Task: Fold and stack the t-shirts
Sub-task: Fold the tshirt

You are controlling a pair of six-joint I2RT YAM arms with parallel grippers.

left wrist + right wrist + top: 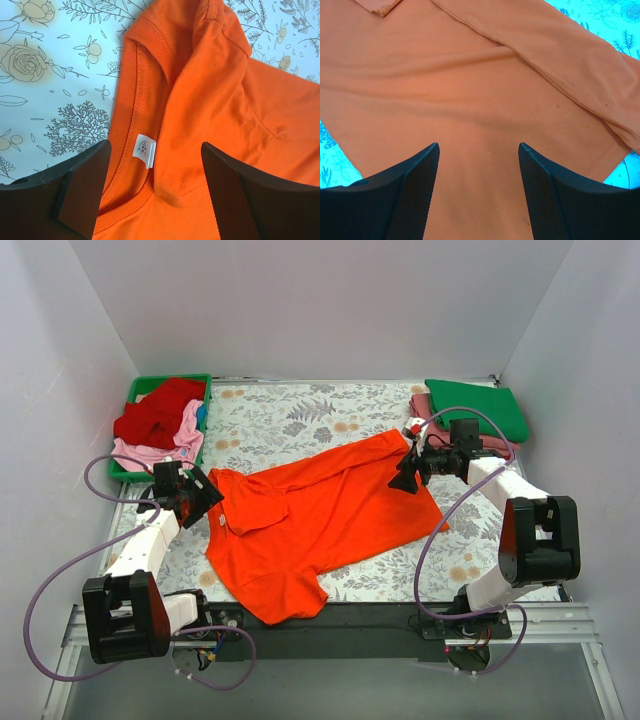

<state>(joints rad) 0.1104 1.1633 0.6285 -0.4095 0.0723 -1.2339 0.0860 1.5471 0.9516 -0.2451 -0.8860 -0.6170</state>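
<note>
- A green tray sits at the far left corner of the counter. A red shirt lies bunched on top of a light pink shirt in it.
- The left gripper is near the left edge of the counter, just in front of the tray. It is over the neck end of the orange shirt.
- In the left wrist view this gripper is wide open and holds nothing. Its two black fingers stand one on each side of the collar. A small white label sits between them. I cannot tell if the tips touch the cloth.
- The orange shirt lies spread out in the middle of the counter. It runs slanted, from near the front left to near the far right. One sleeve is folded in over the chest, and another sleeve lies by the front edge.
- The right gripper is over the bottom end of the orange shirt, toward the right edge.
- In the right wrist view this gripper is wide open too, with nothing in it. Only flat orange cloth shows between its fingers.
- At the far right corner a folded green shirt lies on top of a dusty pink shirt.
</note>
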